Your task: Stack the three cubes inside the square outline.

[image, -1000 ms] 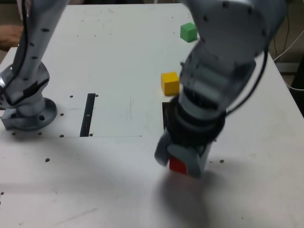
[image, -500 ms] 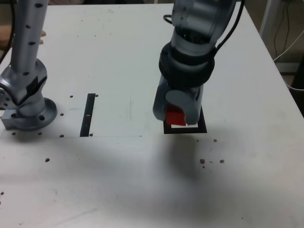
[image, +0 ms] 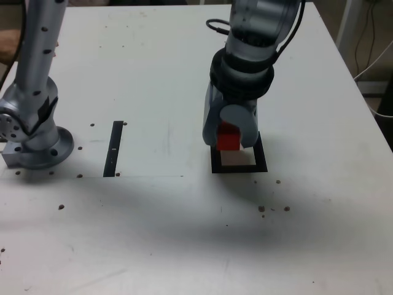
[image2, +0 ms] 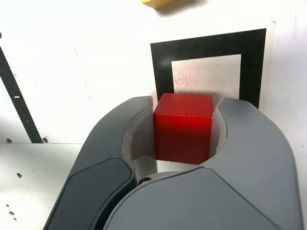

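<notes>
My gripper is shut on the red cube, which sits squeezed between the two grey jaws. It hangs just over the square outline, at the side nearer the arm, and I cannot tell whether the cube touches the table. A corner of the yellow cube shows at the edge of the wrist view, beyond the outline. The arm hides the yellow cube in the exterior view. The green cube is not in view.
The arm's grey base stands at the exterior view's left. A thin black strip lies on the white table between the base and the outline. Small dark specks dot the table in front.
The gripper carried the red cube from the table's front toward the back, then settled over the square outline. The jaws stayed shut on the cube throughout.
</notes>
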Robot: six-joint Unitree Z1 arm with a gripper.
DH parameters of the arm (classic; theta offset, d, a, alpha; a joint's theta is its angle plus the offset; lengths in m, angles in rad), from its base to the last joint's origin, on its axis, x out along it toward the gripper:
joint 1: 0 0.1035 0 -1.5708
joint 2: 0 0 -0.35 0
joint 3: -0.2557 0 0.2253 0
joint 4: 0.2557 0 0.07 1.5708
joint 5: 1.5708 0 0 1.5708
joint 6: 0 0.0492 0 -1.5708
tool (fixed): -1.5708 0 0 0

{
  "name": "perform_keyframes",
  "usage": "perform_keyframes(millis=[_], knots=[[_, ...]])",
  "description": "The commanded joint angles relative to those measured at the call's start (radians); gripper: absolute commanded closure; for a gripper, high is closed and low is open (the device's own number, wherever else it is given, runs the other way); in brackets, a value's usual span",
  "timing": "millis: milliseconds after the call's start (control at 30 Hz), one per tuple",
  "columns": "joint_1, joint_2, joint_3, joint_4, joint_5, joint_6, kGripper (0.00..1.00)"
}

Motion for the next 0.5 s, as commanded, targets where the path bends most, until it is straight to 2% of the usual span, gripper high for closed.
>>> perform_keyframes(millis=[0,367,467], knots=[[0.007,0.004,-0.001,-0.011,-0.009,0.012,0.79],[0.035,0.026,-0.001,-0.036,-0.062,0.054,0.79],[0.045,0.026,-0.001,-0.038,-0.066,0.06,0.79]])
